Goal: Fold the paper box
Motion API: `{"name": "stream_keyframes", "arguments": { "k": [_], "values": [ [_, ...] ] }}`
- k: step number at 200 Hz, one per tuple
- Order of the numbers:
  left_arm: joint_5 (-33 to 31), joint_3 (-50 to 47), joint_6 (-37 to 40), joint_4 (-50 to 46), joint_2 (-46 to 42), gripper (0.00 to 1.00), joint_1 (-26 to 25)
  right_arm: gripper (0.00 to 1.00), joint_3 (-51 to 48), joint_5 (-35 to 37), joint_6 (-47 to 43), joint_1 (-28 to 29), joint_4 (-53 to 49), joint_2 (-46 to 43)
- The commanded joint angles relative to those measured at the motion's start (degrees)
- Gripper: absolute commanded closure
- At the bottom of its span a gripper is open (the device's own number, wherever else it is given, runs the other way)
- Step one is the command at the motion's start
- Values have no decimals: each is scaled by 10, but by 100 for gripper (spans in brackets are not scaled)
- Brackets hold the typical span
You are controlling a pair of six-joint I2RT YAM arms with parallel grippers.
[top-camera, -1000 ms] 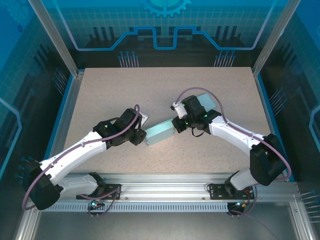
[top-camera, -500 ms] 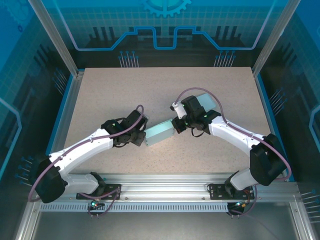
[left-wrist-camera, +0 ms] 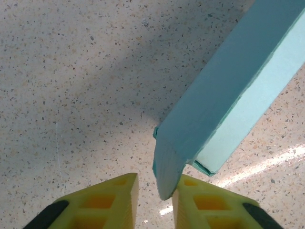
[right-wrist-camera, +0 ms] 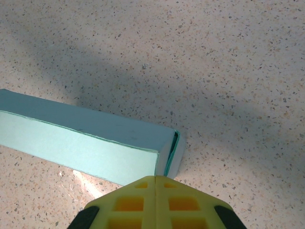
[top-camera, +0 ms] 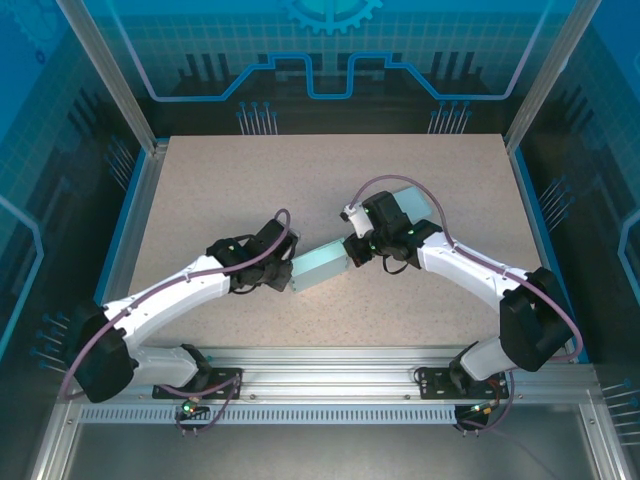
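Two end effectors meet one teal paper box (top-camera: 320, 265) that lies flat near the middle of the speckled table (top-camera: 220, 190), its long axis running from about 8 o'clock to 2 o'clock in the overhead view. The left end effector (top-camera: 285, 275) sits at the box's 8 o'clock end and the right end effector (top-camera: 352, 252) at its 2 o'clock end, so the box lies between them. From the left wrist camera, the box (left-wrist-camera: 228, 90) stretches away toward 1 o'clock, and a loose end flap (left-wrist-camera: 167, 167) hangs off its near end toward 6 o'clock. The left end effector (left-wrist-camera: 156, 205) is released: its yellow fingers (left-wrist-camera: 102, 202) stand a little apart, the flap's tip dips into the gap, and it lies against the 3 o'clock finger while bare table shows beside the 9 o'clock one. From the right wrist camera, the box (right-wrist-camera: 81, 143) runs off toward 9 o'clock, and its near end shows a narrow dark slit where the end panel is not fully seated. The right end effector (right-wrist-camera: 156, 179) is clenched, its two yellow fingers (right-wrist-camera: 128, 202) pressed together with nothing between them, and their joined tip sits just beside the lower edge of that box end; whether it touches I cannot tell.
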Motion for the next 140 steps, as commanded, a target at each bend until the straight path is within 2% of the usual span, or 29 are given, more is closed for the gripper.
{"name": "stream_keyframes", "arguments": {
  "k": [1,41,104,140],
  "values": [
    [8,7,-14,1,12,81,-3,100,2,-1,6,9,-15,-3],
    [12,18,-25,4,16,91,-4,100,1,-5,8,11,-12,-4],
    [43,41,-50,-3,34,96,1,100,-1,5,4,20,-12,-1],
    [87,36,-56,9,30,100,16,100,0,9,-2,23,-17,1]
  ]
}}
